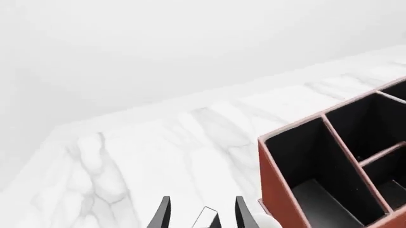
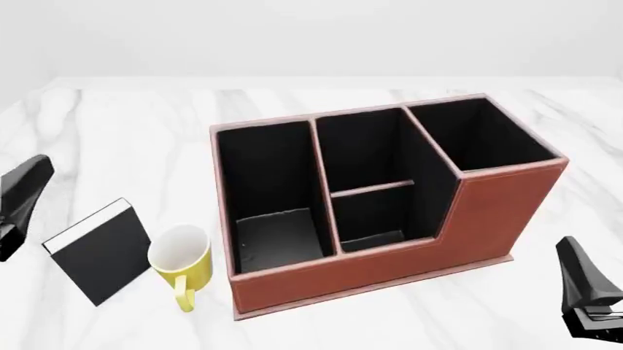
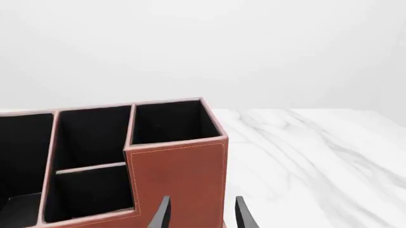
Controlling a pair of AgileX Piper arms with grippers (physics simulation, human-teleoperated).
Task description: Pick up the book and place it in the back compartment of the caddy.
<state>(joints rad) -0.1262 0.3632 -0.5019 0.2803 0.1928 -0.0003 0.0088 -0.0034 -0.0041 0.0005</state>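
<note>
The left gripper [image 2: 25,193] is seen at the front view's left edge, just beside the book [image 2: 98,251]; in its wrist view the fingers [image 1: 163,213] are parted w/ nothing between. The right gripper [image 2: 584,284] is well apart, across the caddy [image 2: 389,255], fingers likewise parted & empty. So the left arm is judged nearer. The book is stood on the table, tilted, touching the yellow mug [image 2: 182,261], white page edge up, long axis running up-right toward the caddy. The back compartment [image 2: 370,153] is unfilled.

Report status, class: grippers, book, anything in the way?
Left gripper open, empty; right gripper open, empty. Book on table, tilted, left of caddy, untouched. Yellow mug between book and caddy.
</note>
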